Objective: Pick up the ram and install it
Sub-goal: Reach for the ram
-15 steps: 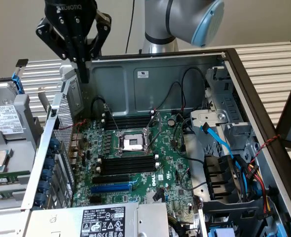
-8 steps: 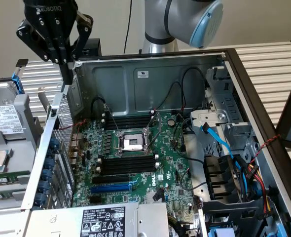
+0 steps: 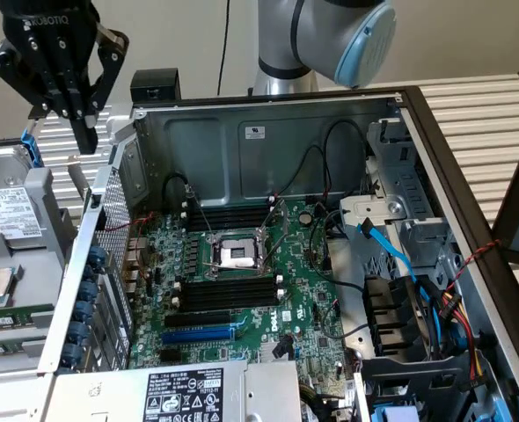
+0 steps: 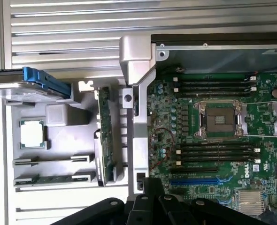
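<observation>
While the open computer case (image 3: 268, 141) shows its motherboard (image 3: 303, 303) with black memory slots (image 3: 229, 293) bare, the grey tray (image 4: 73, 140) lies just beside it on the exterior view's left. The claw (image 3: 85, 134) hangs above the case's edge between the tray and the motherboard, pressed together and empty, and the ram (image 4: 105, 136) stands on edge in that tray.

We see soft, even indoor light in both views. The case wall (image 3: 233, 154) carries a dull sheen, its corner at the exterior view's right sinks into shadow, and the slatted counter (image 4: 73, 28) glares pale.
</observation>
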Motion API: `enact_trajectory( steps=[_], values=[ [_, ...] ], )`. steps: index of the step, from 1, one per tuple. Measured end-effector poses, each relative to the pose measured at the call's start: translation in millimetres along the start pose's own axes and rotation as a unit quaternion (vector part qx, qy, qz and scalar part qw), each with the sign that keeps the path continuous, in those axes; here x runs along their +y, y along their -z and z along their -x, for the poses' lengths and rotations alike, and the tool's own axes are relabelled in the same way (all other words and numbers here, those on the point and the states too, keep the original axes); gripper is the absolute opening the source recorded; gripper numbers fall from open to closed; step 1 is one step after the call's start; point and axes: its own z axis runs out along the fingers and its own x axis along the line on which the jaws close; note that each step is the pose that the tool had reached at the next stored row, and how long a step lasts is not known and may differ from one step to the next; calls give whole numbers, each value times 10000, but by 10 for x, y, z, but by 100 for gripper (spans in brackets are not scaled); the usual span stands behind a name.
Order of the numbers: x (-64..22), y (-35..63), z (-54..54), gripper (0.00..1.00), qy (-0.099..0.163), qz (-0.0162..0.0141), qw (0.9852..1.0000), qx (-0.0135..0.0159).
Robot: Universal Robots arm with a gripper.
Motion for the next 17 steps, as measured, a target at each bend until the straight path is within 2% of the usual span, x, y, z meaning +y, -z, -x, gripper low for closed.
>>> enact_trajectory(
  steps=[17],
  values=[
    [-60, -100, -770, 11, 0, 0, 10000, 0]
  ],
)
